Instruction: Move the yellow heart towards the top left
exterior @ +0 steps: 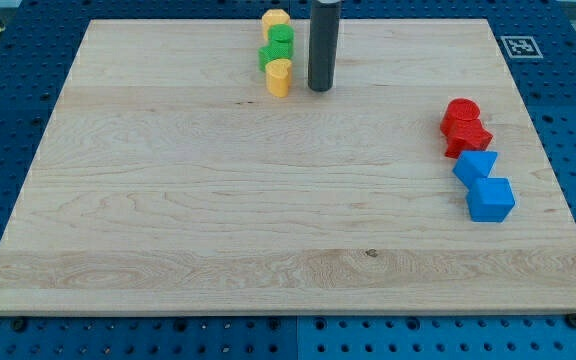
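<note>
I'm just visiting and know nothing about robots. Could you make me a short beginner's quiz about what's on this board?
1. True or false: my tip is touching the blue blocks.
2. Which block lies nearest my tip? A) red block B) yellow heart C) blue cube
3. Fill in: the green blocks sit between two ______ blocks.

Key
1. False: my tip is near the view's top, while the blue cube lies far off at the view's right.
2. B: the yellow heart is just left of my tip.
3. Yellow: the green blocks lie between the heart and another yellow block.
</note>
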